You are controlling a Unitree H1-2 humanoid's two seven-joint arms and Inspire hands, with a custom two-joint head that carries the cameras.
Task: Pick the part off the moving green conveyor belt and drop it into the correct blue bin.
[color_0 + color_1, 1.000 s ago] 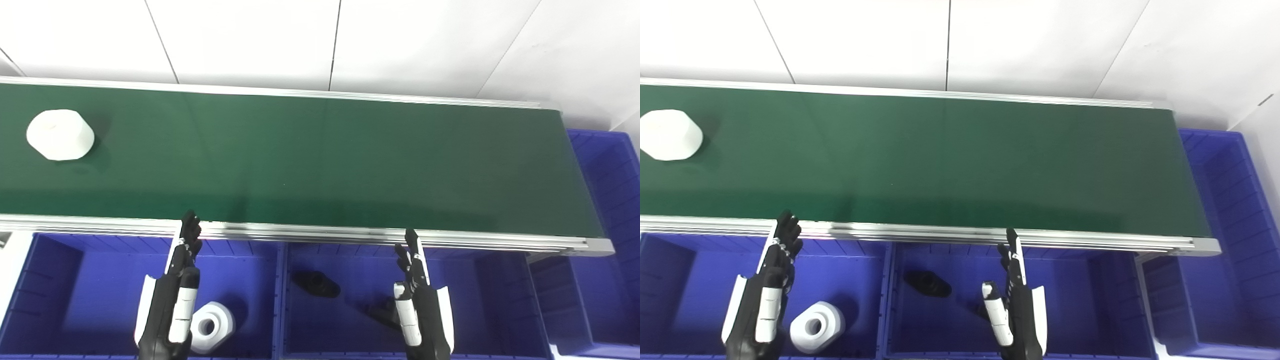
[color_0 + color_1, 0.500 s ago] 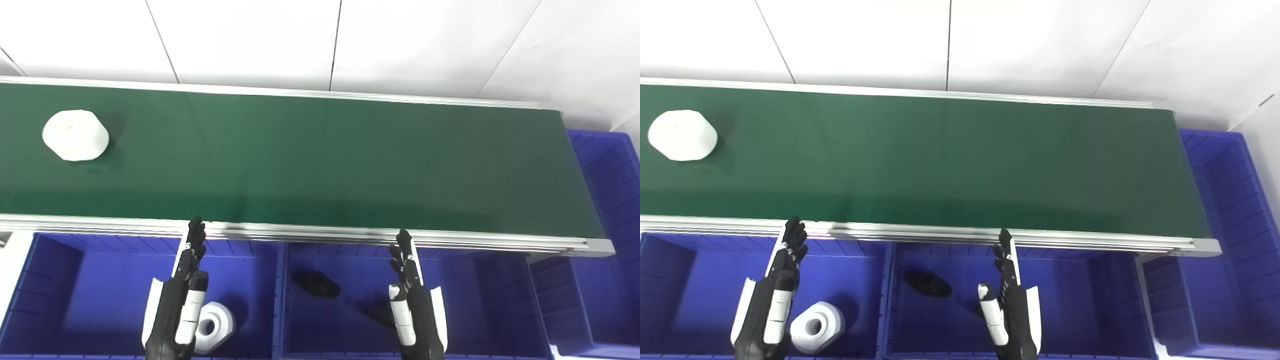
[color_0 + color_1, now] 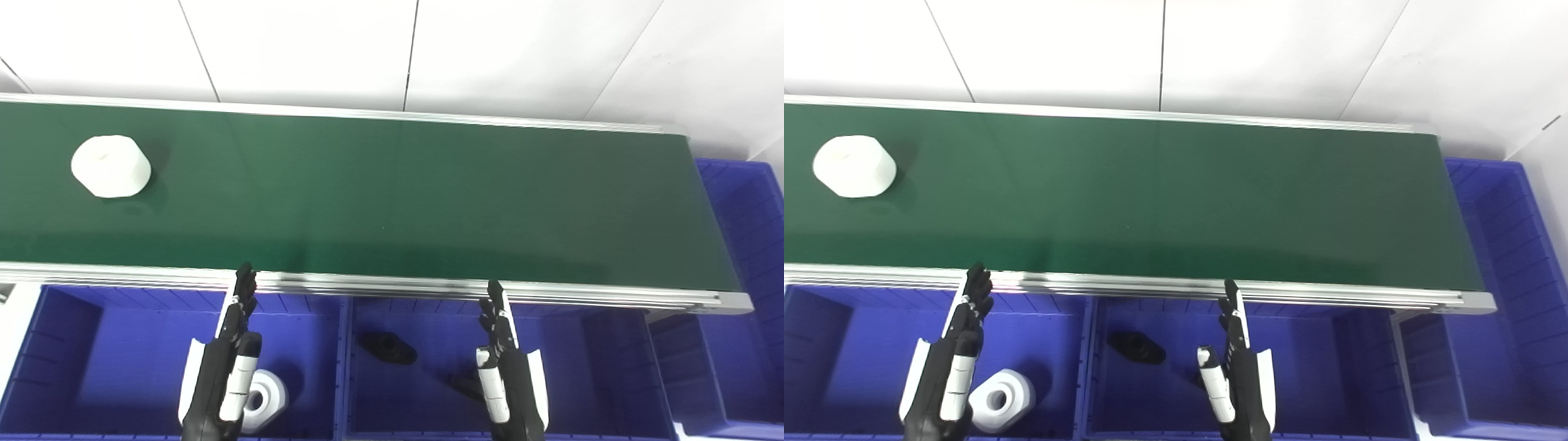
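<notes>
A white hexagonal part (image 3: 111, 166) lies on the green conveyor belt (image 3: 392, 196) at its far left. My left hand (image 3: 226, 367) hovers over the left blue bin (image 3: 122, 361), fingers straight and pointing at the belt's near rail, open and holding nothing. Over the middle blue bin (image 3: 582, 367) my right hand (image 3: 505, 373) is held the same way, open and empty. Both hands are well clear of the part.
A white ring-shaped part (image 3: 264, 399) lies in the left bin, partly behind my left hand. Two black parts (image 3: 388, 347) sit in the middle bin. Another blue bin (image 3: 744, 245) stands at the belt's right end. A white wall is behind.
The white part has ridden the belt to the right. My left hand has shifted a little right and my right hand a little left.
</notes>
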